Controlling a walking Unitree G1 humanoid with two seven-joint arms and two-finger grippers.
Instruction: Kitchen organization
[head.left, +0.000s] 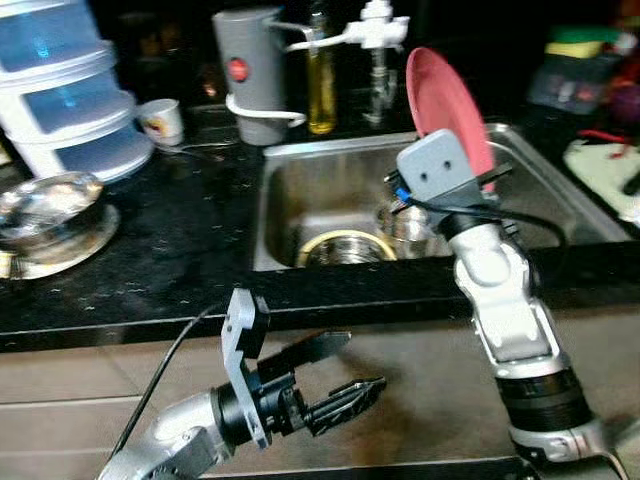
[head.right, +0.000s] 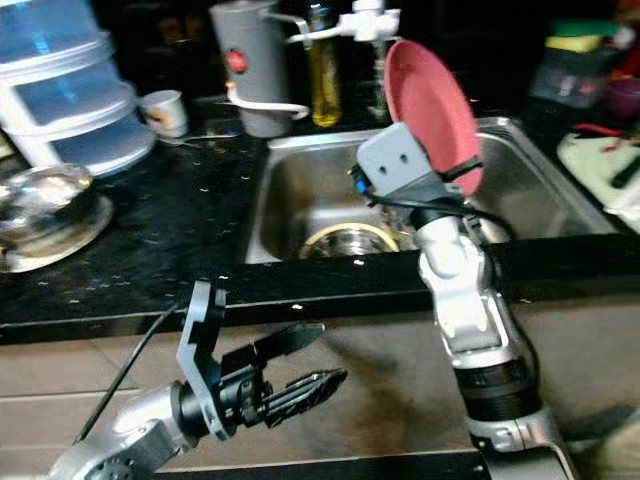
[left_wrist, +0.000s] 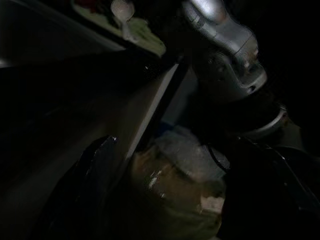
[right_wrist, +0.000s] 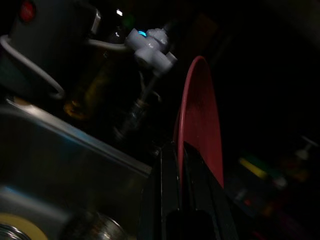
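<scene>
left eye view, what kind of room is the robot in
Most likely a home kitchen: a steel sink set in a dark counter, an oil bottle behind it, and the right gripper holding a red plate.

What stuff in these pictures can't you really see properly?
- Right pincer: in both eye views its wrist block hides the fingers; the wrist view shows them shut on the pink plate.
- Things in the sink: the right arm covers part of the metal cup.
- Left wrist view: too dark to name the pale stuff between the left pincer fingers.
- Blue drawers: cut by the picture edge.

Red plate (head.left: 447, 105), steel-grey sink (head.left: 300, 170), speckled black counter (head.left: 180, 240).
</scene>
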